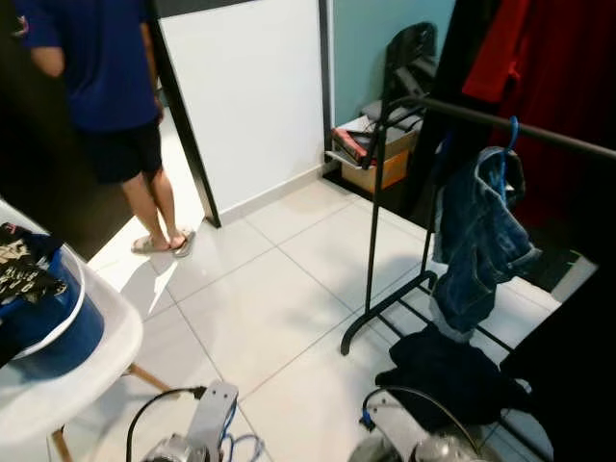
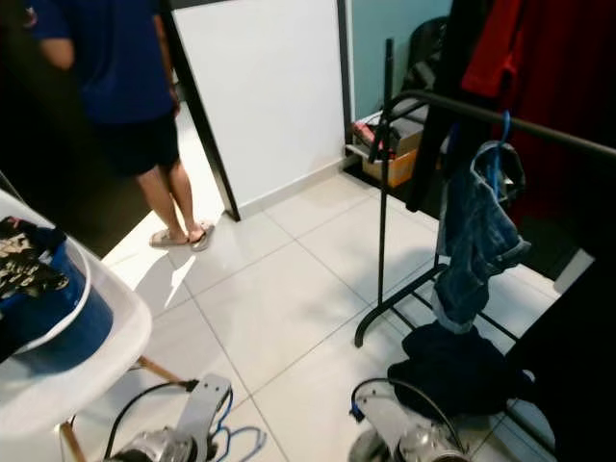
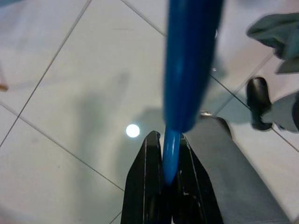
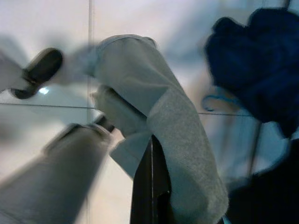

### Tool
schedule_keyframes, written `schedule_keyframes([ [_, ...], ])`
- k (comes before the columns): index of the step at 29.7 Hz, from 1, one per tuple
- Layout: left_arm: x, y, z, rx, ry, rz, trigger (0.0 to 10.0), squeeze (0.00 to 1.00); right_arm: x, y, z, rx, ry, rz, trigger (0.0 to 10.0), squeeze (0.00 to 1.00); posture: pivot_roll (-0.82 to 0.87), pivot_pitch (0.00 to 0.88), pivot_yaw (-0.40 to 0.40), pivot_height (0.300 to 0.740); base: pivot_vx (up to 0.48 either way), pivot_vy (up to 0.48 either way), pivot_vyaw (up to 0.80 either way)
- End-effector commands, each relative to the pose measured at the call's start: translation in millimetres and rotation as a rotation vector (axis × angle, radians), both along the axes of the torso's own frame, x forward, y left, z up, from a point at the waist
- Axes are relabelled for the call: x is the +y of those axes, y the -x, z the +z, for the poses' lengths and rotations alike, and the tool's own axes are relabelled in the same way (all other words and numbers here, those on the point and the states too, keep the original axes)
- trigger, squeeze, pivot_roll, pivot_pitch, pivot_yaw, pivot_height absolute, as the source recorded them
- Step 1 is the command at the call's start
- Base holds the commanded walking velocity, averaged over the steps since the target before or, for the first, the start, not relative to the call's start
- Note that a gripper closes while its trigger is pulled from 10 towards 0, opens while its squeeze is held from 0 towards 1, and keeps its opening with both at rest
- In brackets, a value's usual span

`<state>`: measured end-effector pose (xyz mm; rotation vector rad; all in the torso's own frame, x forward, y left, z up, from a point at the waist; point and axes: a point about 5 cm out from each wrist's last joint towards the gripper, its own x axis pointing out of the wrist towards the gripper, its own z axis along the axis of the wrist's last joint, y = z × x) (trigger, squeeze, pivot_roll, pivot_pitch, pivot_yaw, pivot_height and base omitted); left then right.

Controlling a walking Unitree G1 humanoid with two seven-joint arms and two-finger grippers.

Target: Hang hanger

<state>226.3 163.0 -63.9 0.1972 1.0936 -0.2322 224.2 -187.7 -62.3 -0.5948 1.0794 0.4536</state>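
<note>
— Where is the hanger?
— The blue hanger is pinched between the left gripper fingers, low above the tiled floor.
— And the right gripper?
— Holding grey cloth, near the clothes rail.

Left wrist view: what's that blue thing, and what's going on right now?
The left gripper is shut on a blue hanger, held low over the tiled floor. The right gripper is holding a grey garment. Ahead on the robot's right stands a black clothes rack with a denim garment already hanging from it on a blue hook, and a dark garment heaped at its base. A person stands near the doorway. The held hanger is not yet on the rail.
</note>
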Motion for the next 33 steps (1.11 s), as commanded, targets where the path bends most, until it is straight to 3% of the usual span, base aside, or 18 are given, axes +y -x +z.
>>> schedule_keyframes([
  [1,15.5,3.6,-0.9,0.022,-0.047,0.035,10.0,0.00,10.0,-4.4,1.5,-0.015,-0.021,0.014,10.0,0.00,0.04,0.000,0.017,0.740,0.000,0.000,0.79],
  [7,20.5,-1.1,2.2,-0.014,-0.047,0.088,10.0,0.00,6.1,-1.6,0.1,-0.007,-0.006,0.011,10.0,0.00,0.05,0.000,-0.006,0.740,0.000,0.000,0.79],
  [18,28.5,-2.1,3.9,-0.008,-0.094,0.073,10.0,0.00,3.9,-4.3,2.0,-0.015,-0.004,-0.011,10.0,0.00,0.02,0.000,0.024,0.740,0.000,0.000,0.79],
  [33,23.5,-5.0,5.0,-0.019,-0.086,0.055,10.0,0.00,5.5,-5.5,2.4,-0.023,-0.014,-0.032,10.0,0.00,0.00,0.000,0.042,0.740,0.000,0.000,0.79],
])
